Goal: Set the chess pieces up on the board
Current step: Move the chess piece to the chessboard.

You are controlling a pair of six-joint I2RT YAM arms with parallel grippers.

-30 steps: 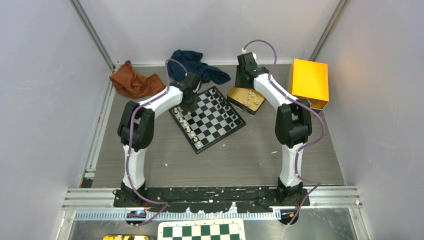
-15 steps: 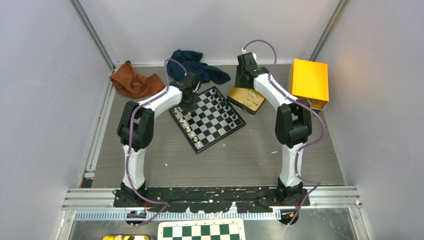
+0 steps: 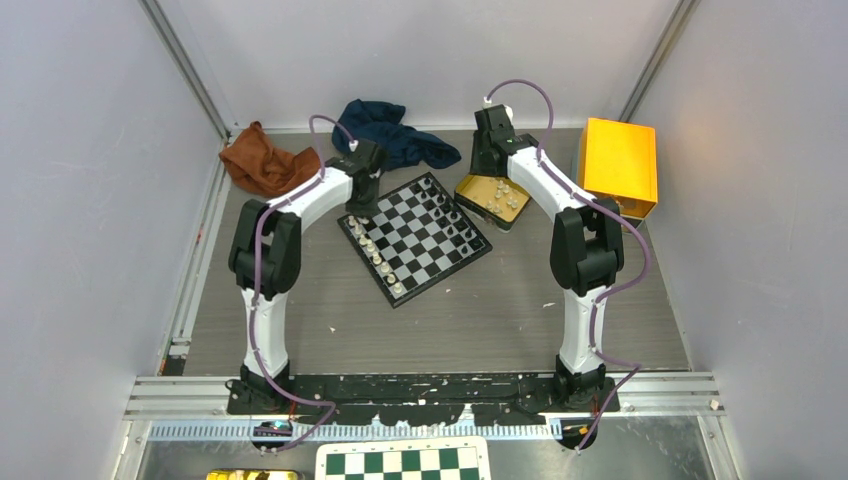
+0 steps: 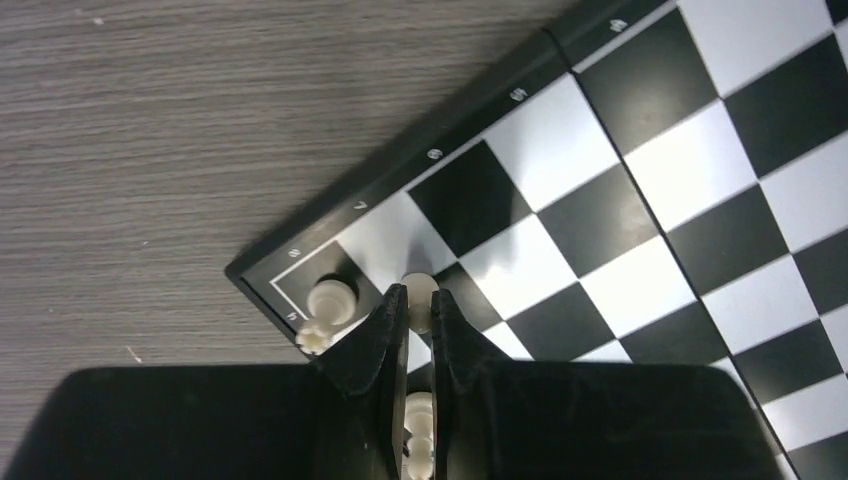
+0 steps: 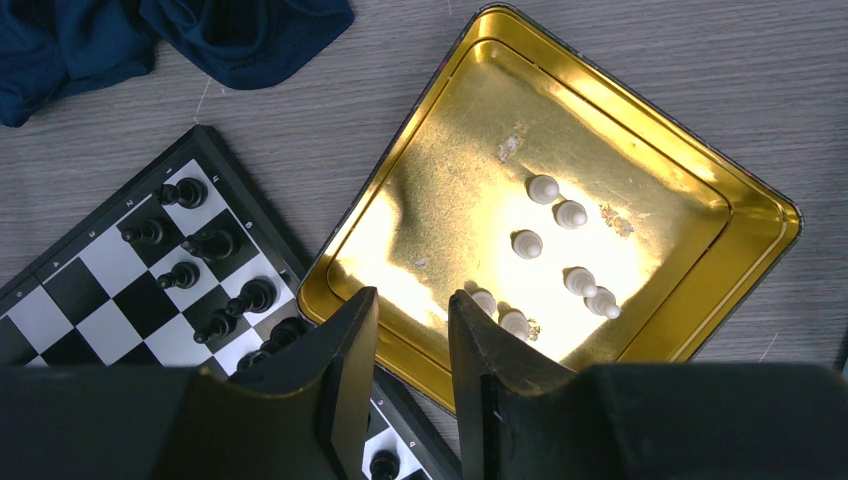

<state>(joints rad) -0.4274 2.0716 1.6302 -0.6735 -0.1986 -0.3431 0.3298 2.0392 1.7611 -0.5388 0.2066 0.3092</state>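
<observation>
Pieces [image 5: 527,243] look tiny, light, smooth and easy to topple; they are best pinched across the stem, above the base. White ones [image 5: 570,213] sit in the tin [image 5: 460,170] and on the board, black ones [image 5: 185,192] stand on the board [image 5: 105,330]. Left pincer [image 4: 418,298] is pressed together on a white piece [image 4: 420,284] near the board's corner; right pincer [image 5: 412,300] hangs spread over the tin.

Bottom centre, the left gripper [image 4: 420,300] pinches a white piece [image 4: 419,284] on the board [image 4: 640,190]; a corner piece [image 4: 332,298] stands just left.
</observation>
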